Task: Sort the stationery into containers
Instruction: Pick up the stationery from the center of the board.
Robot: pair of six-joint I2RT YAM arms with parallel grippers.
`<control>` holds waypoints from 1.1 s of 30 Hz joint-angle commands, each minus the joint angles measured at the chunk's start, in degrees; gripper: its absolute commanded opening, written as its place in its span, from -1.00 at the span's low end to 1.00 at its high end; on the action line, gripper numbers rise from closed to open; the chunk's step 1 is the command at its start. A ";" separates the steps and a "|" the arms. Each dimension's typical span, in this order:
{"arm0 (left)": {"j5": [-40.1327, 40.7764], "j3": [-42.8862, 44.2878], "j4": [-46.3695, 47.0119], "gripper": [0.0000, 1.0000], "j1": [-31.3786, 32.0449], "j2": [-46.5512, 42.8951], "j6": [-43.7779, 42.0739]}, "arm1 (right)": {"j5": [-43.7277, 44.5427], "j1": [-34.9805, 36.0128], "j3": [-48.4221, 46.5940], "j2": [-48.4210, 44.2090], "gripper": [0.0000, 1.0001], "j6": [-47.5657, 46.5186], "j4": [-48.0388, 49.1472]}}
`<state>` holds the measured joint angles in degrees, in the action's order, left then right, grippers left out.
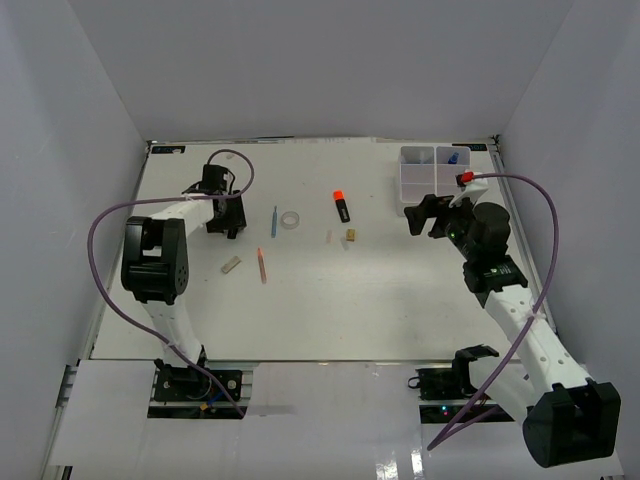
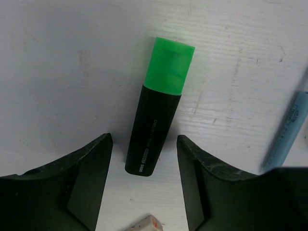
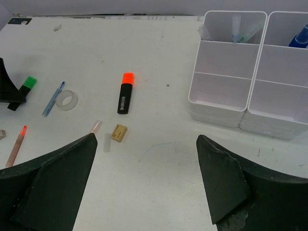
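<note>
My left gripper [image 1: 226,214] [image 2: 143,139] is open, its jaws either side of the black end of a green-capped marker [image 2: 159,106] lying on the table. A blue pen [image 2: 288,130] [image 1: 275,221] and a grey block [image 2: 144,224] [image 1: 231,265] lie close by. My right gripper [image 1: 428,215] [image 3: 145,138] is open and empty, above the table in front of two white containers [image 3: 219,108] [image 3: 274,122] [image 1: 418,183]. An orange-red-capped marker [image 1: 341,206] [image 3: 125,92], tape ring [image 1: 290,220] [image 3: 66,99], tan block [image 1: 351,235] [image 3: 119,132] and pink stick [image 1: 262,265] [image 3: 17,144] lie mid-table. A blue-capped bottle [image 3: 299,36] stands in the right box.
Thin pens [image 3: 238,29] stand in the left box's back compartment. A small clear cap [image 3: 107,142] and a short pinkish piece [image 3: 96,126] lie beside the tan block. White walls enclose the table on three sides. Purple cables [image 1: 100,235] loop off both arms.
</note>
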<state>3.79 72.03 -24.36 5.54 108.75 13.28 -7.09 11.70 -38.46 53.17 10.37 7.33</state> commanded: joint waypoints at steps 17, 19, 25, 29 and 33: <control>-3.69 -0.21 0.71 -0.76 4.12 -7.04 -4.21 | -6.60 0.34 -1.53 -3.69 0.81 0.87 -0.83; -7.91 -2.23 4.64 -0.78 5.79 -13.34 -5.89 | -8.37 0.86 -2.67 -2.99 0.82 1.75 -1.09; -14.25 -11.81 14.51 -0.85 16.24 -27.26 -18.97 | -11.71 6.04 -9.52 1.32 0.84 6.67 -2.76; -19.07 -17.08 17.93 -0.83 22.13 -34.81 -25.74 | -9.88 13.75 -14.35 5.53 0.85 8.70 -2.15; -20.31 -18.68 18.47 -0.82 25.57 -37.38 -28.30 | -7.24 19.14 -18.48 10.37 0.87 10.63 -1.89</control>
<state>-13.52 55.00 -7.57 29.63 72.60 -9.80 -15.97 27.79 -52.71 60.84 18.24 4.05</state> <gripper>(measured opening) 0.381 0.933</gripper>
